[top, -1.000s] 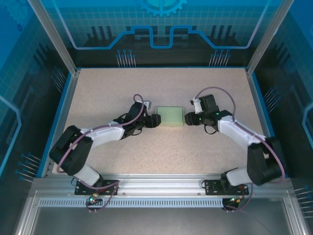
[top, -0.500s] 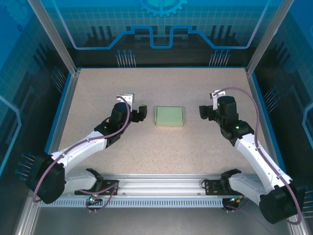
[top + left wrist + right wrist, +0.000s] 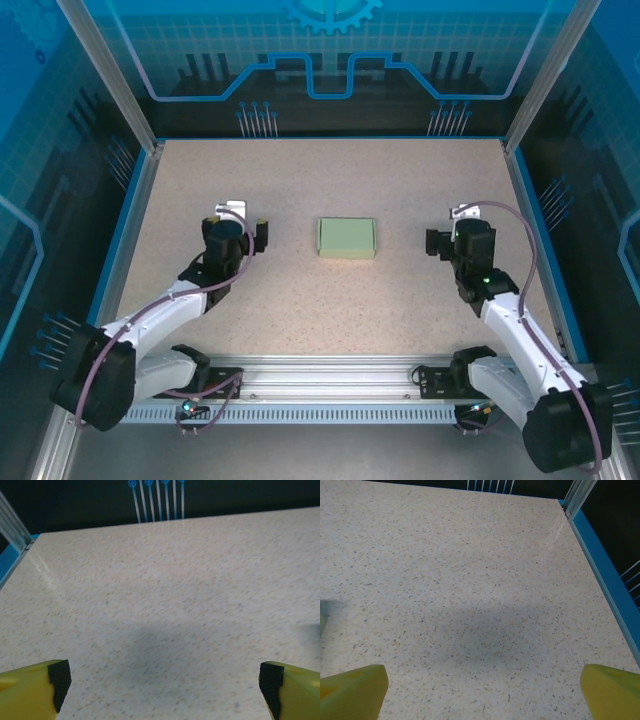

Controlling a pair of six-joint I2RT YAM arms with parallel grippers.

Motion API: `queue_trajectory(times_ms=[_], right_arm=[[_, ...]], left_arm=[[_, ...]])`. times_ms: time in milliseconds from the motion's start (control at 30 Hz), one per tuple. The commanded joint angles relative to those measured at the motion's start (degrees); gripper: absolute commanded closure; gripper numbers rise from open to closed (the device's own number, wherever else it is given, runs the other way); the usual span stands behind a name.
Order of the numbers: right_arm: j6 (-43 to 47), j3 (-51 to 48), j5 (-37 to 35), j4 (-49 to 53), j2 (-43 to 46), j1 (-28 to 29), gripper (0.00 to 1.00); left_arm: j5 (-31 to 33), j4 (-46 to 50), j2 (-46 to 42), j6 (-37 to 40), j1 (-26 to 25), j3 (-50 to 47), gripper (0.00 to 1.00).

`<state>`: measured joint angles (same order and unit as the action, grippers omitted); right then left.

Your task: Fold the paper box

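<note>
Counter: speckled, pale, blue border; carries the one task item.

Left arm and right arm: each bent back toward its own side, wrists level with the work and well apart from it.

Paper box: mint-green, mid-counter, roughly between the two wrists. It lies flat as a closed rectangle with no loose flaps seen from above. I cannot tell from this height whether the closing tab is fully tucked.

Left claw: jaws spread wide, nothing between them, bare counter beneath. Right claw: likewise spread wide and empty. A sliver of green at the left edge of its wrist view is probably the box.

Pads: black tips on yellow fingers, clean, touching nothing.

Judgement: folding looks finished or nearly so, and the step in hand is release and clearing away. To do it well:
- Keep both claws raised off the counter on any move near the box. Thin card slides and dents at a light knock.
- Check the lid edge before calling it done. If an edge lifts, steady one side with one claw and press down flat with the other, not pinching.
- Approach from the sides, never dragging across the top.
</note>
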<state>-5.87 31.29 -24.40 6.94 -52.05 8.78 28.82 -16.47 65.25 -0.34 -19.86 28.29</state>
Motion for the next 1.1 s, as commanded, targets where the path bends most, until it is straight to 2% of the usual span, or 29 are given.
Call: queue_trajectory(times_ms=[0,133,167,267,300,367,533,633,1000,1067], right_arm=[[1.1,-4.9,3.3,-12.2,-1.3,-2.0,0.00],[2.8,-7.7,4.8,-23.6,-8.6,-2.3,0.00],[2.9,-7.7,5.2,-25.4,-11.4,-2.4,0.00],[4.1,-7.1,7.2,-32.6,-19.9,-2.5,0.00],[4.0,-4.9,7.6,-30.6,-21.6,-2.3,0.00],[4.7,-4.1,8.6,-33.2,-24.1,-2.2,0.00],[6.3,-2.0,11.4,-35.5,-27.9,-2.4,0.00],[6.6,-1.9,13.6,-38.3,-29.6,-3.0,0.00],[7.5,-8.0,17.9,-52.7,-33.9,-3.4,0.00],[7.5,-7.9,18.2,-52.0,-33.8,-3.5,0.00]], left_arm=[[-4.4,-10.2,0.2,3.2,3.6,-3.4,0.01],[-11.8,-20.6,6.1,2.6,8.1,-4.9,0.01],[-12.0,-15.4,6.4,1.8,8.5,-2.6,0.01],[-13.5,-21.2,9.1,2.6,9.4,-2.3,0.01],[-14.0,-22.6,9.7,2.4,9.8,-2.2,0.01],[-14.4,-20.9,10.3,1.6,10.7,-1.0,0.01],[-12.7,-16.5,8.2,2.8,11.2,-1.3,0.01],[-12.2,-17.7,8.1,2.6,11.4,-3.4,0.01],[-17.4,-39.3,20.3,3.6,14.9,-9.4,0.01],[-19.5,-41.9,22.9,2.8,16.2,-9.7,0.01]])
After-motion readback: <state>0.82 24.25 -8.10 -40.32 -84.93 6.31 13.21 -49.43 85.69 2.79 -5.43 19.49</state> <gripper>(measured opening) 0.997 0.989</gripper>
